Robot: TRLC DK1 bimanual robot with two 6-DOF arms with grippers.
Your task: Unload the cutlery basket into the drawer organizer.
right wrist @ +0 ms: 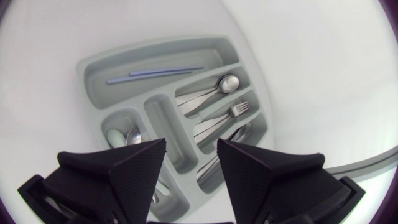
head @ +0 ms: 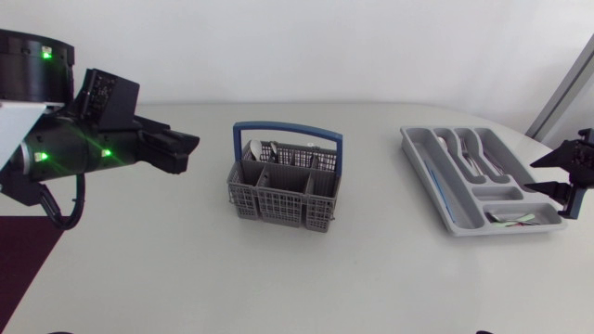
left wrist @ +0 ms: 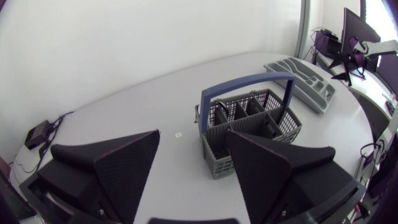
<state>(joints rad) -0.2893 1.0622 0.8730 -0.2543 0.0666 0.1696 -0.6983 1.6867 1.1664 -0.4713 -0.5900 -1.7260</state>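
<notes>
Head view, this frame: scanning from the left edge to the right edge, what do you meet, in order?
left gripper → cutlery basket → drawer organizer → right gripper

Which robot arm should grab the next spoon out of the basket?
Probably left. The left gripper, open and empty, points at the cutlery basket close by; the right gripper hangs by the drawer organizer, far from it.

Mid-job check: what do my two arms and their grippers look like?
The left arm is black-cased, with green lights and a looping black cable beneath. The left gripper and right gripper are matte black, each with two broad wedge-shaped fingers with finely dimpled faces.
</notes>
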